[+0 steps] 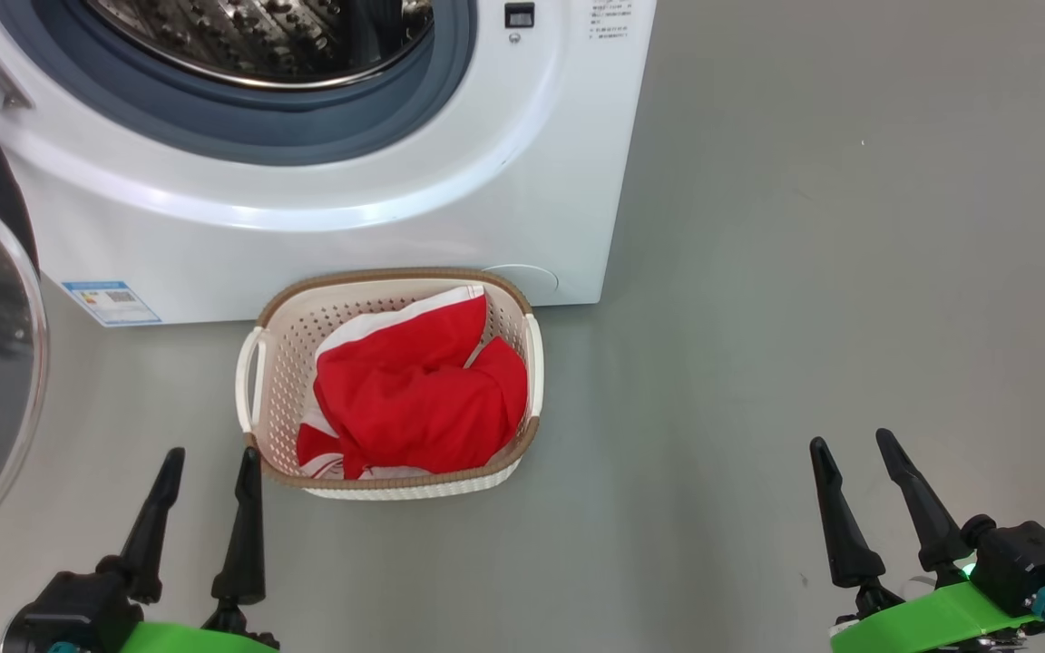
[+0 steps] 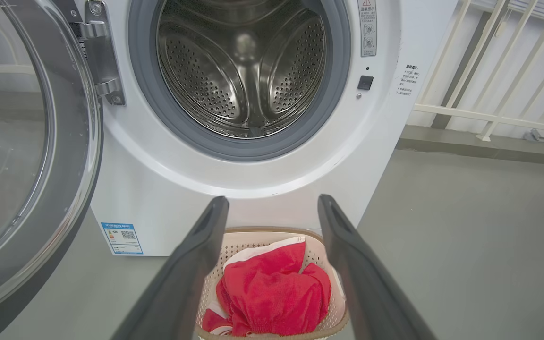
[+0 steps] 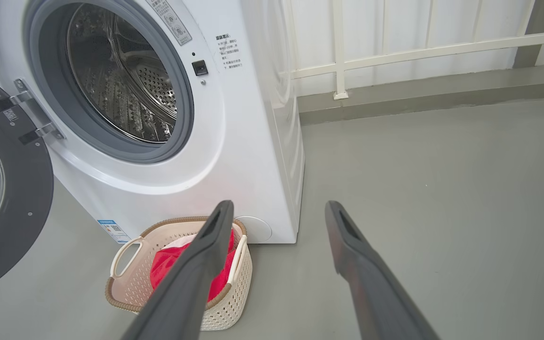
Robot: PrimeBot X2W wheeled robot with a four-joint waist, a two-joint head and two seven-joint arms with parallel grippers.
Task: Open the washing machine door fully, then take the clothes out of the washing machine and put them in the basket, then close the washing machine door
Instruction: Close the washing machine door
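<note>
Bright red fabric clothes with white trim (image 1: 423,399) are lying in the small cream perforated plastic basket (image 1: 377,275). It's sitting on the grey floor (image 1: 758,317), against the big white front-loading washing machine (image 1: 305,236). The studded steel drum (image 2: 243,71) is looking empty. The round black-rimmed glass door (image 2: 31,141) is hanging open at left. Left claw (image 1: 213,453) and right claw (image 1: 851,439) are both gaping, carrying nothing. Likely next: closing the door by pushing its outer rim from the left and watching the basket handle under the sweep. Free floor is lying to the right.
</note>
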